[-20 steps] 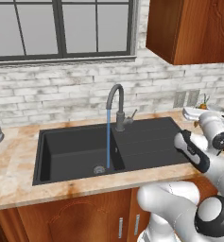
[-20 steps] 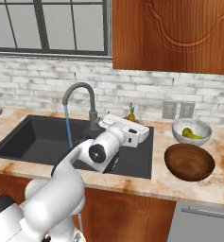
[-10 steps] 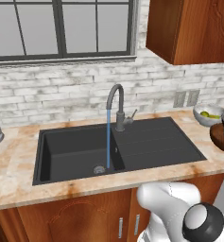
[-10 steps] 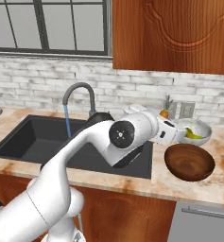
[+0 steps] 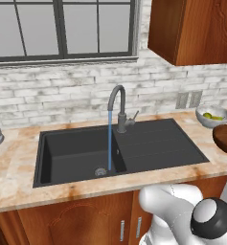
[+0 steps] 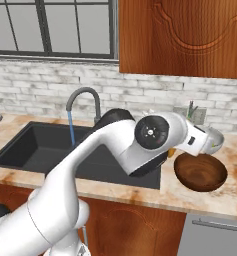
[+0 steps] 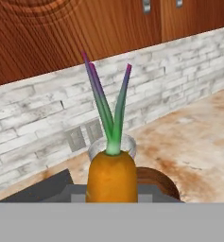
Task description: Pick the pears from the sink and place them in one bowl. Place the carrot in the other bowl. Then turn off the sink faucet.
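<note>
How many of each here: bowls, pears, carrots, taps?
bowls: 2, grey bowl and brown bowl
pears: 2, as far as the yellow-green lumps in the grey bowl can be told apart
carrot: 1
tap: 1, water running
Total: 6

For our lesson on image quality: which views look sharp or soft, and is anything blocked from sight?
Left base view: crisp, even light, faint sheen on the grey bowl. Right base view: the arm blocks much of the sink. Hand view: the carrot looms large, hiding much of the grey bowl.
</note>
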